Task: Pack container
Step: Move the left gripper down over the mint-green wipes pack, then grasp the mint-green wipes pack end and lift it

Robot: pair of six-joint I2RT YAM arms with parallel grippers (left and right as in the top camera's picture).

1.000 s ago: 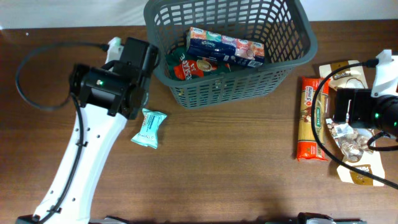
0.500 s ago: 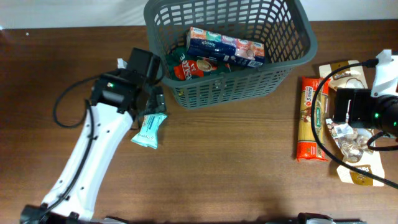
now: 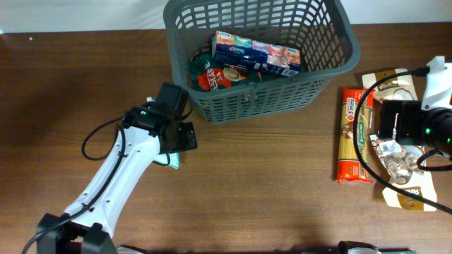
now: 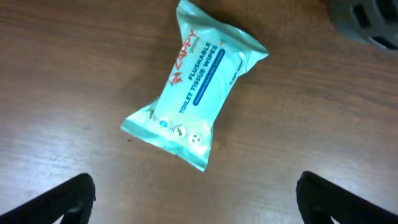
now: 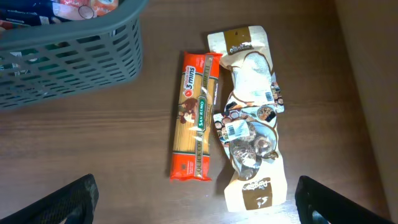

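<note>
Left fingers swing from the container to hover over the wipes packet, spread wide; pickup looks next. Right fingers spread too.

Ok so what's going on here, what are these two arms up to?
They are packing groceries into the grey basket. It already holds a tissue pack and a red packet. The left claw hovers open over a teal wipes packet lying on the table beside the basket. The right claw hangs open above a spaghetti packet and a tan pouch. Neither claw holds anything.
</note>
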